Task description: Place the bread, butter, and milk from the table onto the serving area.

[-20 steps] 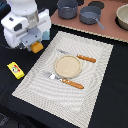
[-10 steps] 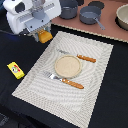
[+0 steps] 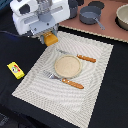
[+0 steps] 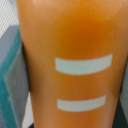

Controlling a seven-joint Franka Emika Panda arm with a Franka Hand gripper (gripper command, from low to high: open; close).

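Observation:
My gripper point(image 3: 49, 35) is shut on the bread point(image 3: 51, 40), a golden-orange loaf held at the far corner of the serving area's striped placemat point(image 3: 97, 92), at the exterior view's left. The bread fills the wrist view point(image 4: 75, 45) as an orange surface with two pale bars. The butter point(image 3: 15, 70), a bright-yellow stick, lies on the black table to the exterior view's left of the placemat. The round tan plate point(image 3: 67, 66) sits mid-placemat between an orange-handled fork point(image 3: 64, 80) and knife point(image 3: 80, 57). The milk is not in view in the exterior view.
A pinkish-brown board point(image 3: 107, 31) at the back holds a grey pot point(image 3: 90, 16) and a bowl point(image 3: 123, 15). A grey-teal edge point(image 4: 10, 80) shows beside the bread in the wrist view; I cannot tell what it is.
The gripper has moved toward the exterior view's right with the bread, from over the black table to the placemat's far corner. The butter has not moved.

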